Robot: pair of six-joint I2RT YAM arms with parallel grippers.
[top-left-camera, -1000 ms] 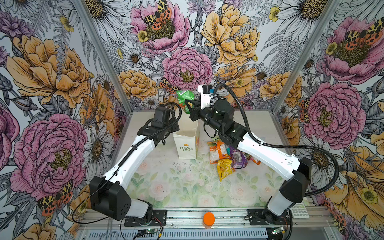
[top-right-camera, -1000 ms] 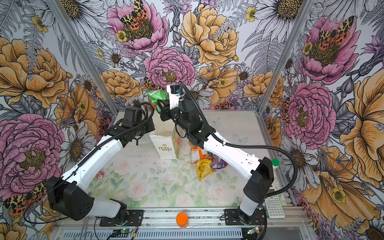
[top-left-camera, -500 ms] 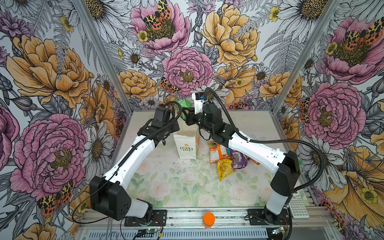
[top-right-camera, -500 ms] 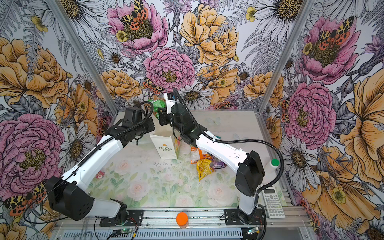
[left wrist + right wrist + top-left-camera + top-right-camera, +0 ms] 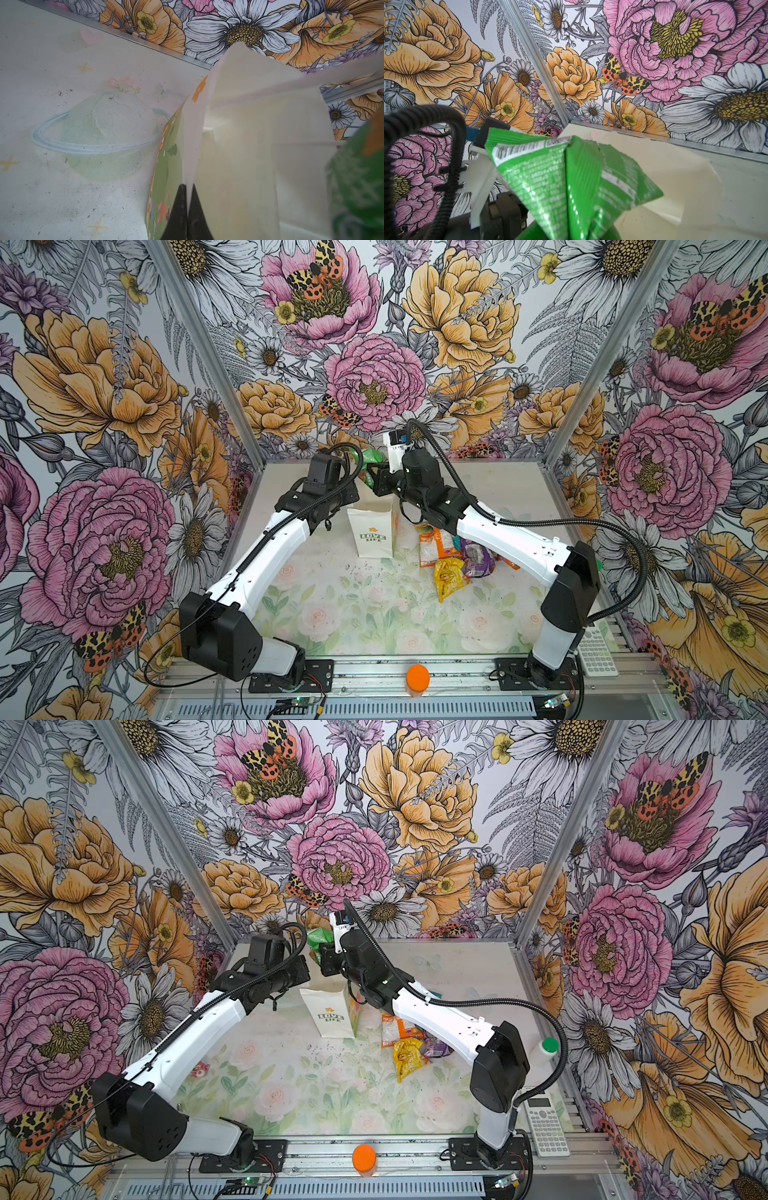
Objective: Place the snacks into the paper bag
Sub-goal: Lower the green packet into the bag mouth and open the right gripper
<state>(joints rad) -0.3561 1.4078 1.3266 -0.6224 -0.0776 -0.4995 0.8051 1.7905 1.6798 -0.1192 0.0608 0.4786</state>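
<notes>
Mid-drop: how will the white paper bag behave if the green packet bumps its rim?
Probably light and tippy: the paper bag stands tall on a narrow base. Its thin wall likely flexes; it bows where the left gripper pinches it. That pinch should steady it against the green packet.

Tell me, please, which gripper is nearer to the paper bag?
Left. The left gripper is shut on the paper bag at its top edge, touching it. The right gripper holds a green snack packet above the bag's open mouth.
</notes>
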